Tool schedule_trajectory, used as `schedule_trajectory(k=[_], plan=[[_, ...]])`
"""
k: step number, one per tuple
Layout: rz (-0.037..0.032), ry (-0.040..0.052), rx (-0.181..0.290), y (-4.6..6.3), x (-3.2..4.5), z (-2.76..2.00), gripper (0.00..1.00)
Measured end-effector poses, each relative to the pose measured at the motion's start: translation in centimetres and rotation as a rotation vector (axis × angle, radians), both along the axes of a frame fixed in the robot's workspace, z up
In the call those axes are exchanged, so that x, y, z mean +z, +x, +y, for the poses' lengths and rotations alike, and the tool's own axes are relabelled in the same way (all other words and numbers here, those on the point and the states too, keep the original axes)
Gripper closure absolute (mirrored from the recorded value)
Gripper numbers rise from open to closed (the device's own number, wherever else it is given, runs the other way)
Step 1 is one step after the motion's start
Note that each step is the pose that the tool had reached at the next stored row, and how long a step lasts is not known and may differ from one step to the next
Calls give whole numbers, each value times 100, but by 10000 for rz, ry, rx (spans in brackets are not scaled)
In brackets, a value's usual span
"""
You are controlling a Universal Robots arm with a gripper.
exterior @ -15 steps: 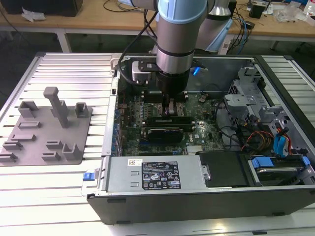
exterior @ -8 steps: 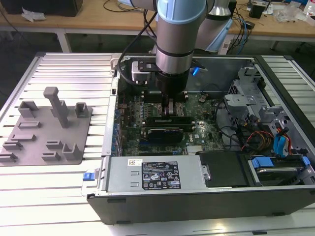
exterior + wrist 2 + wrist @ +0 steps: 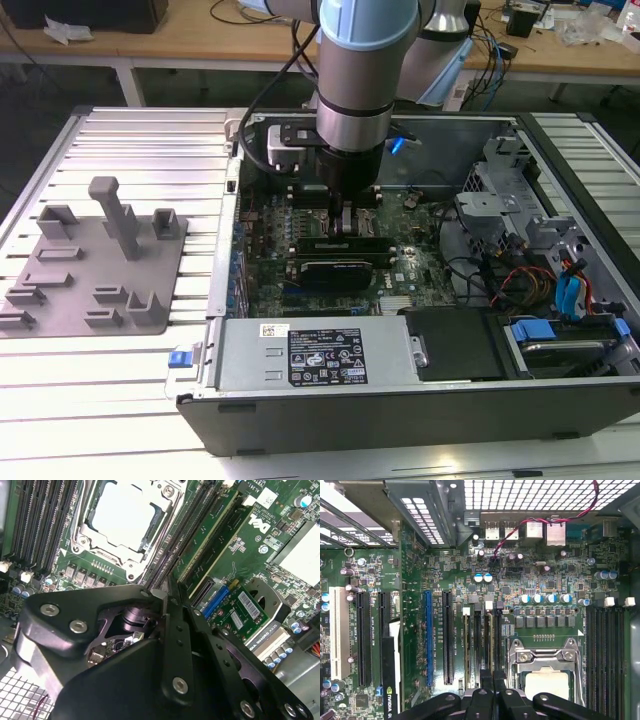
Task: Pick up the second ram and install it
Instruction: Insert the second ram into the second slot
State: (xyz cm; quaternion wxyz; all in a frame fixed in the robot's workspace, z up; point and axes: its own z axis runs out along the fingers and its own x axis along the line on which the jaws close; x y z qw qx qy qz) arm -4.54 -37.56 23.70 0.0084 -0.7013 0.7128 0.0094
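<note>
The long, thin green circuit-board stick stood on edge, seen as a narrow dark line. The pincer clamped it low over the black memory slots beside the metal processor socket, inside the open computer case.

surface: slatted metal table | on it: grey fixture plate, open computer case

fixture plate on table, exterior view's left of case | claw over motherboard inside case
</note>
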Motion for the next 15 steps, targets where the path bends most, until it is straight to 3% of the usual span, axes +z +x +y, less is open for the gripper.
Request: schedule_trajectory(k=[15], plan=[[1,0,52,0,-63,0,91]])
